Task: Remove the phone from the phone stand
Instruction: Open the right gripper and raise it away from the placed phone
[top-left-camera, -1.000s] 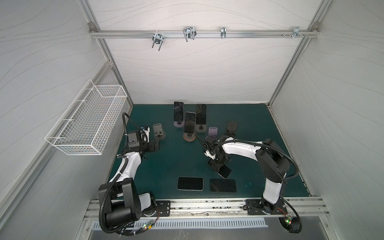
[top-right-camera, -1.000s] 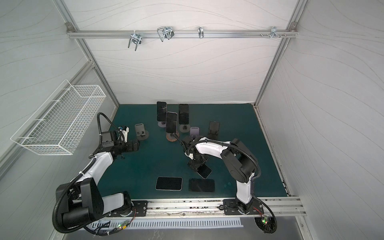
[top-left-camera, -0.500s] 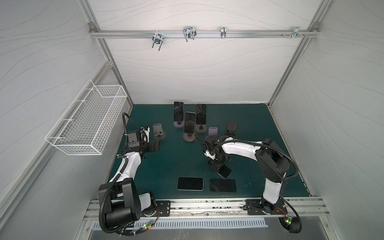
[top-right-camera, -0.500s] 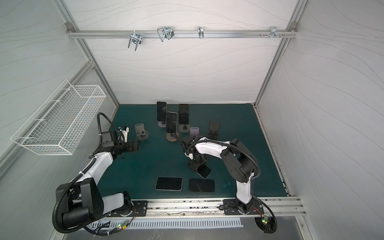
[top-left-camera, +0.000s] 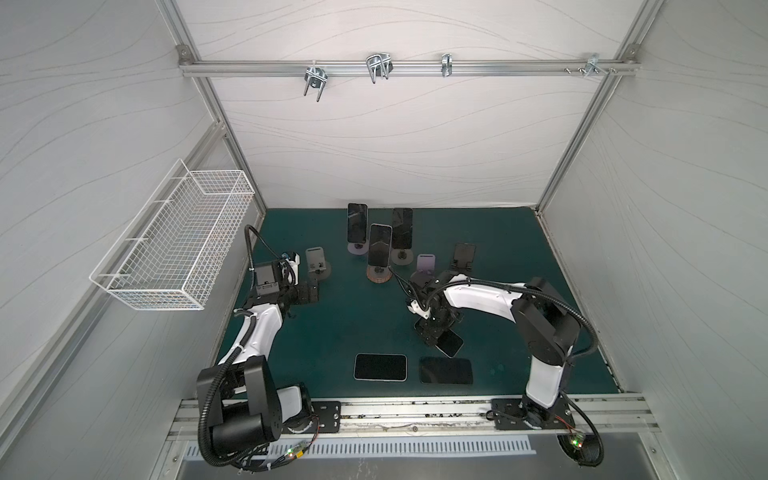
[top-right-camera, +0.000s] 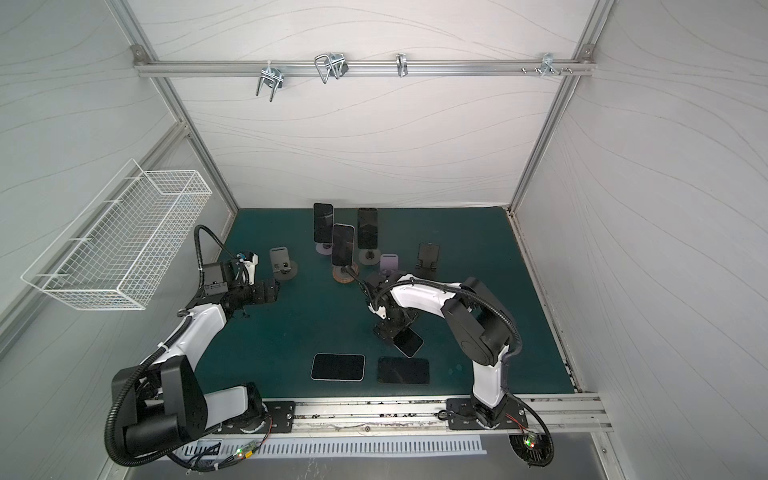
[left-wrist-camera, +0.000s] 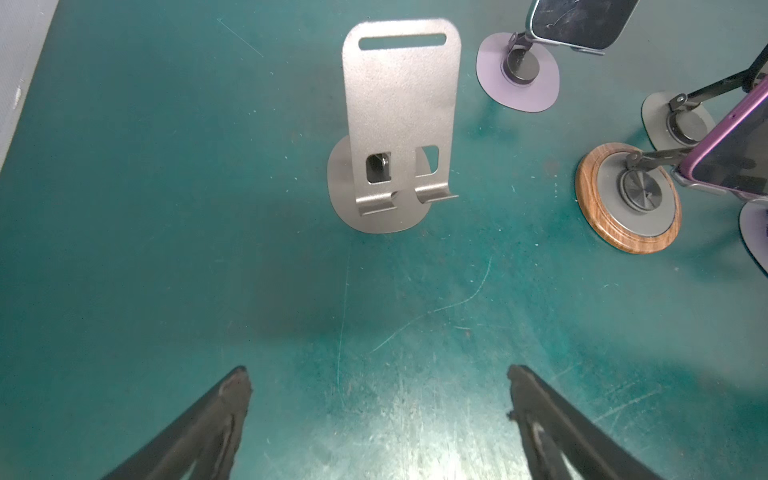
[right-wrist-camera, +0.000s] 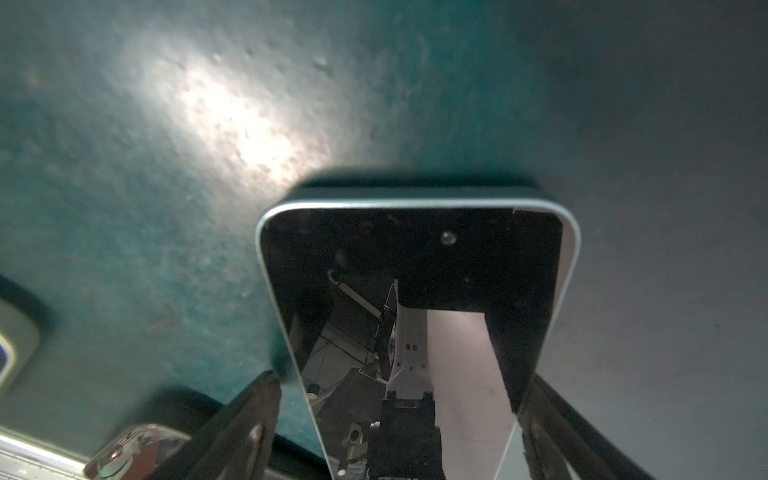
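A dark phone (right-wrist-camera: 415, 257) with a pale rim lies slanted on the green mat, seen in both top views (top-left-camera: 451, 343) (top-right-camera: 409, 341). My right gripper (right-wrist-camera: 403, 380) straddles it, open, with a gap showing beside one finger (right-wrist-camera: 253, 419). In a top view the right gripper (top-left-camera: 434, 332) sits low over the mat. Three more phones (top-left-camera: 379, 246) stand on stands at the back. My left gripper (left-wrist-camera: 378, 374) hangs open and empty in front of an empty grey phone stand (left-wrist-camera: 401, 104), at the left in a top view (top-left-camera: 311, 291).
Two phones lie flat near the front edge (top-left-camera: 380, 367) (top-left-camera: 446, 370). An empty purple stand (top-left-camera: 427, 262) and an empty black stand (top-left-camera: 463, 255) sit behind the right arm. A wood-rimmed stand base (left-wrist-camera: 627, 197) is beside the grey stand. A wire basket (top-left-camera: 174, 249) hangs on the left wall.
The right gripper's jaws have spread apart around the phone, which stays lying on the mat. The left arm has not moved.
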